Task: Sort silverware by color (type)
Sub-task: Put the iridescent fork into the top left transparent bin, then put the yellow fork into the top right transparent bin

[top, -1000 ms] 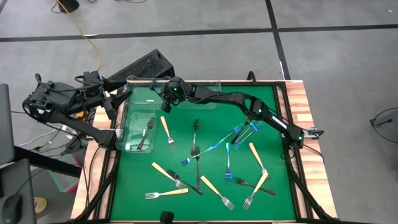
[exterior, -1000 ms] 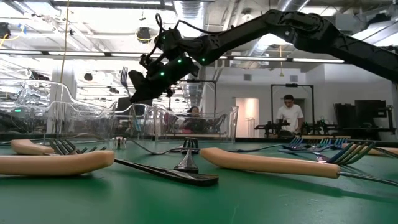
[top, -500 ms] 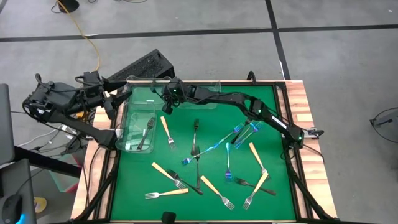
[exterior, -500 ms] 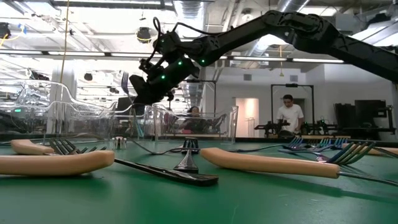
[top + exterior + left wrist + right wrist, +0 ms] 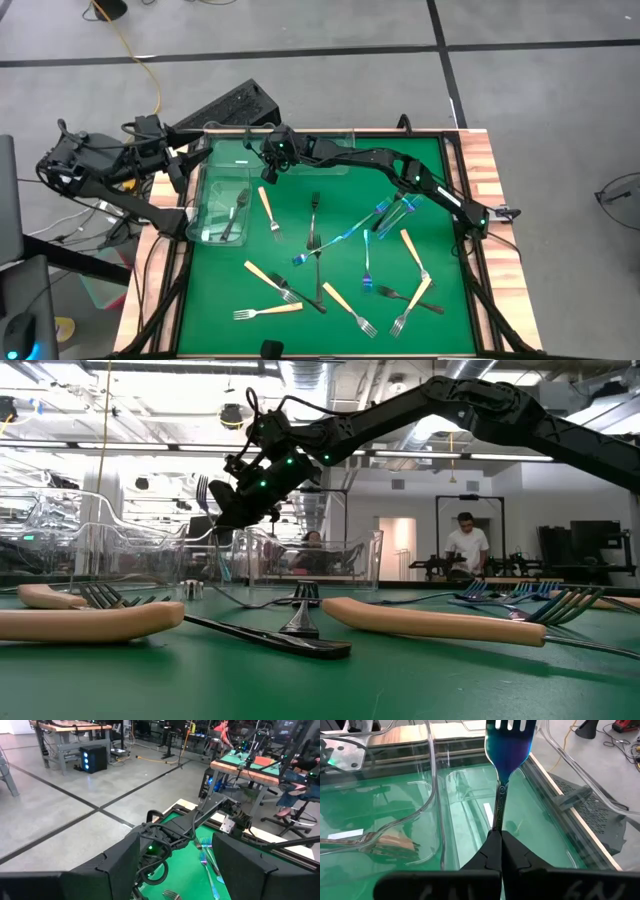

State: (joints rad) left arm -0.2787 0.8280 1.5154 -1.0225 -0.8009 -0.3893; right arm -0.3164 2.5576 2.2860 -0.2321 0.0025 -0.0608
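My right gripper [image 5: 500, 845] is shut on a shiny blue-iridescent fork [image 5: 507, 742] and hovers over the clear bins at the table's far left [image 5: 268, 168], as the low view [image 5: 225, 510] also shows. Many forks lie flat on the green mat: tan-handled [image 5: 268, 212], dark [image 5: 314, 225] and blue [image 5: 340, 238]. One dark fork [image 5: 235, 215] lies in the long bin [image 5: 205, 205]. My left gripper [image 5: 175, 885] is open and waits off the table's left edge [image 5: 175, 165]. My right gripper pinches the blue fork's thin handle [image 5: 498, 817] between its two fingers. The fork stands crosswise to the fingertips. It is lifted clear above a clear bin [image 5: 470, 805], with its tines [image 5: 200, 488] pointing up.
Clear plastic bins stand along the far edge [image 5: 330, 155] and far left of the mat. A wooden rim [image 5: 495, 200] frames the green mat. The right arm [image 5: 400, 170] stretches across the table's far half. People and workbenches show in the room behind [image 5: 465, 545].
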